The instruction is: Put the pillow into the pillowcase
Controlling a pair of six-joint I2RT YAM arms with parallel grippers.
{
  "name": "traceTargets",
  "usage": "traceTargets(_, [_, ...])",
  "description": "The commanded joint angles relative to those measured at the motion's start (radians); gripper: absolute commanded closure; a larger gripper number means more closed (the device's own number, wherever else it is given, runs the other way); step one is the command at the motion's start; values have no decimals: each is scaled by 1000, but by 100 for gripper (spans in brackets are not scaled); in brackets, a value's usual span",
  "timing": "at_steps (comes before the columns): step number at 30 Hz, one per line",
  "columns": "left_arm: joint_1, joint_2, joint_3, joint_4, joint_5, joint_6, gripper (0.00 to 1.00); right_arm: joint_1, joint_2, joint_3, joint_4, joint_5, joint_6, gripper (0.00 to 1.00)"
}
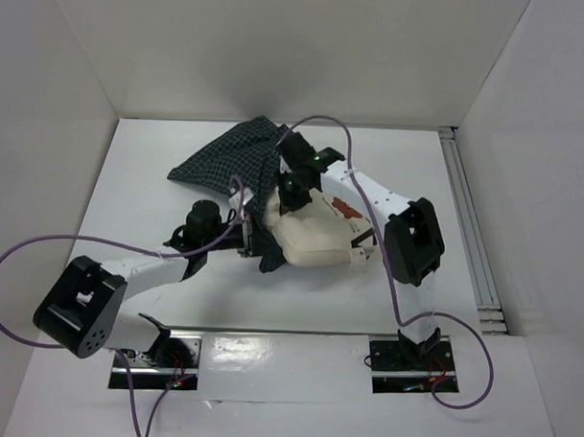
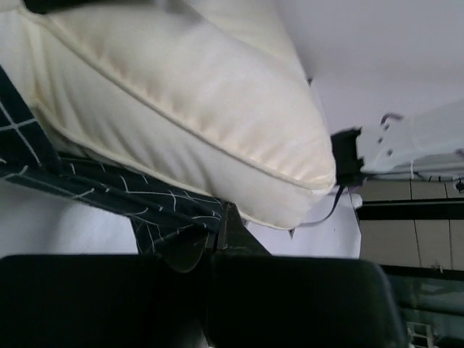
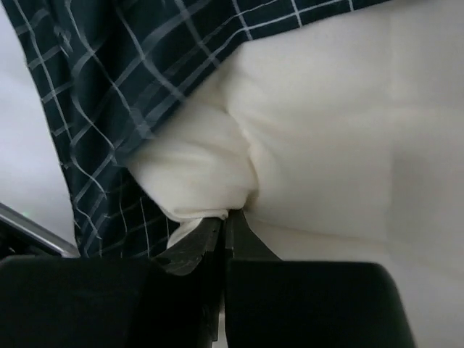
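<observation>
Left gripper (image 2: 221, 212) is clamped shut on the pillowcase (image 1: 227, 161) edge, apparently to hold its mouth, while right gripper (image 3: 223, 217) is pinched shut on a fold of the pillow (image 1: 315, 240), at table (image 1: 409, 170) centre, for feeding toward 11 o'clock.

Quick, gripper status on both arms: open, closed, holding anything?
Left gripper: closed, pinching the pillowcase edge.
Right gripper: closed, pinching a fold of the pillow.
</observation>
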Motion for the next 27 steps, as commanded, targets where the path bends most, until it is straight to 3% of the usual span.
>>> traceTargets(1, [-9, 14, 254, 43, 113, 88, 100, -134, -5, 213, 127, 184, -6, 100])
traceTargets(3, [19, 142, 353, 82, 176, 52, 100, -174, 11, 394, 69, 203, -6, 100])
traceTargets(4, [43, 178, 415, 169, 281, -12, 100, -175, 21, 481, 48, 229, -6, 100])
traceTargets(5, [43, 196, 427, 372, 308, -164, 100, -137, 12, 482, 38, 258, -18, 100])
traceTargets(7, [43, 171, 407, 423, 297, -241, 100, -89, -17, 426, 69, 284, -18, 100])
traceTargets(9, [11, 126, 333, 465, 276, -278, 100, -1, -64, 172, 204, 367, 3, 100])
traceTargets(11, [-13, 70, 214, 376, 238, -212, 100, 14, -3, -3, 233, 375, 69, 100])
traceTargets(14, [-13, -9, 12, 376, 210, -169, 100, 45, 33, -160, 311, 335, 130, 100])
traceTargets(17, [-13, -82, -88, 235, 140, -139, 100, 81, -11, -238, 377, 338, 179, 100])
traceTargets(18, [-13, -139, -118, 66, 97, -97, 100, 103, -46, -275, 388, 347, 202, 100])
traceTargets(21, [-23, -245, -65, -231, -41, -2, 100, 131, -140, -312, 379, 324, 212, 100])
traceTargets(22, [-23, -315, -23, -476, -96, 67, 100, 144, -171, -324, 351, 324, 212, 90])
traceTargets(23, [-23, -343, 26, -588, -150, 104, 93, 145, -209, -337, 341, 335, 221, 75])
traceTargets(24, [-35, -362, 136, -683, -243, 140, 78, 157, -297, -375, 340, 345, 232, 44])
traceTargets(25, [-35, -362, 202, -862, -276, 208, 68, 157, -345, -395, 328, 359, 241, 31])
traceTargets(27, [-35, -327, 402, -1013, -371, 280, 52, 148, -437, -433, 296, 385, 264, 19])
